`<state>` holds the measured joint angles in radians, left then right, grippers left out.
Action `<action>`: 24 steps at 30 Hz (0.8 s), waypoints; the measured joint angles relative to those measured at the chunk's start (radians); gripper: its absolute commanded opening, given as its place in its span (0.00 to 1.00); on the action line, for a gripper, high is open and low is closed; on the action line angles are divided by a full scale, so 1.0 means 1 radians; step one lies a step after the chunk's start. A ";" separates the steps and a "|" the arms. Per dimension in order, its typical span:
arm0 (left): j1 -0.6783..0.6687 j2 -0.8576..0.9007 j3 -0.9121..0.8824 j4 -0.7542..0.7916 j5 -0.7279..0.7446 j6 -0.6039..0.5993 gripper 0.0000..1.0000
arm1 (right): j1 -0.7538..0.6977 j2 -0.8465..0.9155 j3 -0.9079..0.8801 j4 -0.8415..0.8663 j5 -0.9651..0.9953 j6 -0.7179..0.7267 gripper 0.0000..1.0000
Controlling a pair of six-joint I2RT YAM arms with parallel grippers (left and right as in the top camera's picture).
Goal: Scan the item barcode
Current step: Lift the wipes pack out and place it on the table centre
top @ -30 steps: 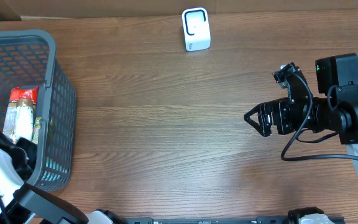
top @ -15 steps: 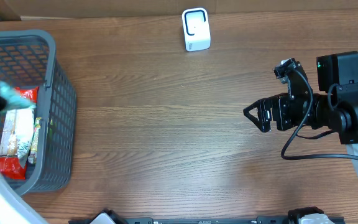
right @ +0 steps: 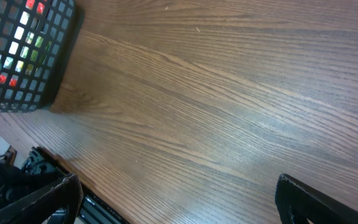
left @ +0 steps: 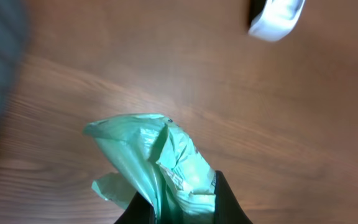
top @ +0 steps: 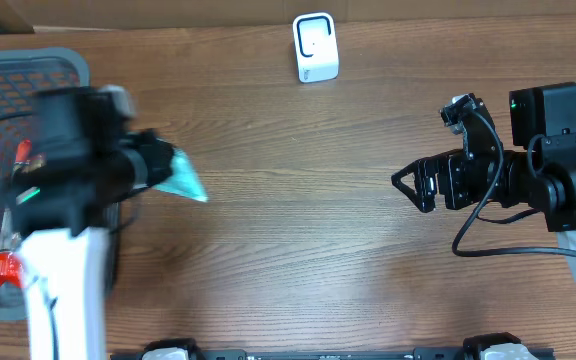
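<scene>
While right gripper (top: 413, 187) gapes, left gripper (top: 156, 168) pinches green packet (left: 160, 162).

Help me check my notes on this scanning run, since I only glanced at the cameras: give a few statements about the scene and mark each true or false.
1. The left tool is shut on a crumpled mint-green plastic packet. True.
2. The right tool grips a red packet. False: it is open and holds nothing.
3. The small white box-shaped scanner stands near the far edge of the brown wooden table. True.
4. The green packet lies inside the dark grey mesh basket. False: it is held over the table, outside the basket.
5. The green packet touches the scanner. False: the two are well apart.
</scene>
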<state>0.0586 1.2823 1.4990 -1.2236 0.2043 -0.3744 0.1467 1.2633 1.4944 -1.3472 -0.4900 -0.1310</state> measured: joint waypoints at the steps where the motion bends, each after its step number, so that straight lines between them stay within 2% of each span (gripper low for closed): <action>1: -0.040 0.018 -0.046 0.027 -0.014 -0.020 0.04 | 0.000 0.000 0.000 0.000 0.000 0.000 1.00; 5: -0.213 0.087 -0.203 0.165 -0.080 -0.122 0.04 | 0.000 0.000 0.000 0.000 0.000 0.000 1.00; 11: -0.390 0.242 -0.239 0.279 -0.121 -0.202 0.04 | 0.000 0.000 0.000 0.000 0.000 0.000 1.00; 13: -0.417 0.288 -0.241 0.301 -0.127 -0.212 0.24 | 0.000 0.000 0.000 0.000 0.000 0.000 1.00; 14: -0.427 0.309 -0.243 0.312 -0.129 -0.218 0.40 | 0.000 0.000 0.000 0.000 0.000 0.000 1.00; 16: -0.438 0.335 -0.248 0.342 -0.132 -0.230 0.63 | 0.000 0.000 0.000 0.000 0.000 0.000 1.00; 17: -0.439 0.340 -0.248 0.359 -0.134 -0.228 0.70 | 0.000 0.000 0.000 0.000 0.000 0.000 1.00; 20: -0.436 0.339 -0.230 0.372 -0.140 -0.214 0.82 | 0.000 0.000 0.000 0.000 0.000 0.000 1.00; 23: -0.423 0.338 -0.143 0.316 -0.145 -0.179 0.99 | 0.000 0.000 0.000 0.000 0.000 0.000 1.00; 24: -0.418 0.338 -0.088 0.274 -0.149 -0.171 1.00 | 0.000 0.000 0.000 0.000 0.000 0.000 1.00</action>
<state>-0.3592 1.6203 1.4113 -0.9493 0.0555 -0.5453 0.1467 1.2633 1.4944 -1.3476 -0.4900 -0.1310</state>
